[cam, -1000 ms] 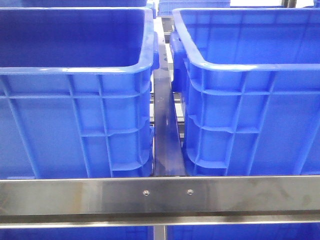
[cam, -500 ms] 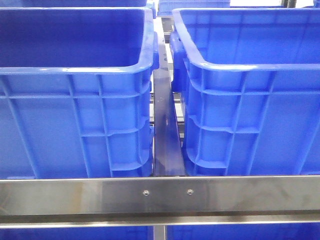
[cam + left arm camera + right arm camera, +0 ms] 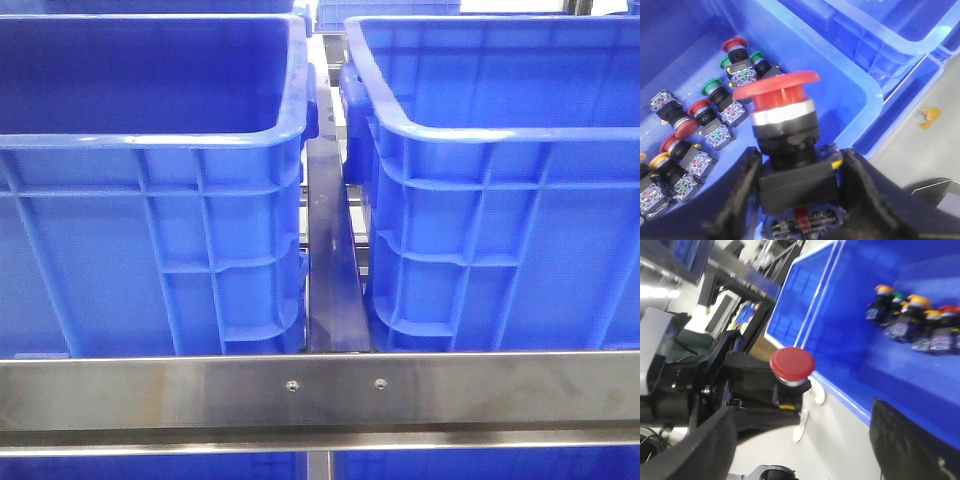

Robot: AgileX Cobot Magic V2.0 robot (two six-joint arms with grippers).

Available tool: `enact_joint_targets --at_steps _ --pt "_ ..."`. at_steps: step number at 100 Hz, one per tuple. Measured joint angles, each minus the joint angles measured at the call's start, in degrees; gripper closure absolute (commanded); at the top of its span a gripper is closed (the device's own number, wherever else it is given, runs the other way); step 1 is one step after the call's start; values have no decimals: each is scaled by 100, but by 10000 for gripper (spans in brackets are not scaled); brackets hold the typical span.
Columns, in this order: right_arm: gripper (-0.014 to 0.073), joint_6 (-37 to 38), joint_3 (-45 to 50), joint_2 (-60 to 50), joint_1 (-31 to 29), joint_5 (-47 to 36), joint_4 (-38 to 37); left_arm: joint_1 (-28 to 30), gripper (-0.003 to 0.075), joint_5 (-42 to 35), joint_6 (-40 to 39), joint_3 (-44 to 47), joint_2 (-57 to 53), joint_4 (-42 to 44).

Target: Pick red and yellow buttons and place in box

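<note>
The front view shows only two blue bins (image 3: 150,150) side by side behind a steel rail (image 3: 320,390); neither arm nor any button appears there.

In the left wrist view, the left hand (image 3: 799,192) is clamped on a red button (image 3: 777,90), its dark fingers (image 3: 737,195) pressing the black switch body from both sides while the mushroom cap stands clear above. Below it, in a bin, lies a cluster of loose buttons (image 3: 715,120) in red, green and yellow. The grip sits low on the body, so the top-heavy cap could tip or twist out on a quick swing, dropping back among the others or onto the floor beyond the bin wall.

In the right wrist view, the right hand (image 3: 805,450) is spread wide and empty, with the held red button in sight ahead of it and the same pile of buttons (image 3: 912,320) in the bin. The two arms look close together; a careless reach could knock the held piece loose.
</note>
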Motion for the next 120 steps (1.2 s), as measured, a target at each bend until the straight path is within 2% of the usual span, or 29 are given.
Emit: enact_joint_targets --at_steps 31,79,88,98,99,108,115,120 --pt "22 -17 -1019 1102 744 -48 105 0 739 0 0 0 0 0" --pt "33 -17 -1530 1845 1268 -48 527 0 739 0 0 0 0 -20" --pt "125 -17 -1556 1890 1318 -48 538 0 739 0 0 0 0 -20" --pt "313 -17 -1556 1890 1339 -60 550 0 739 0 0 0 0 -20" --pt "354 -17 -1556 1890 1339 -62 550 0 738 0 0 0 0 -21" --pt "490 -17 -1556 1904 1339 -114 550 0 738 -44 0 0 -9 -21" --pt "550 -17 -1556 1904 1339 -127 550 0 713 -44 0 0 -9 -21" --pt "559 -17 -1556 1904 1339 -127 550 0 677 -44 0 0 -9 -21"
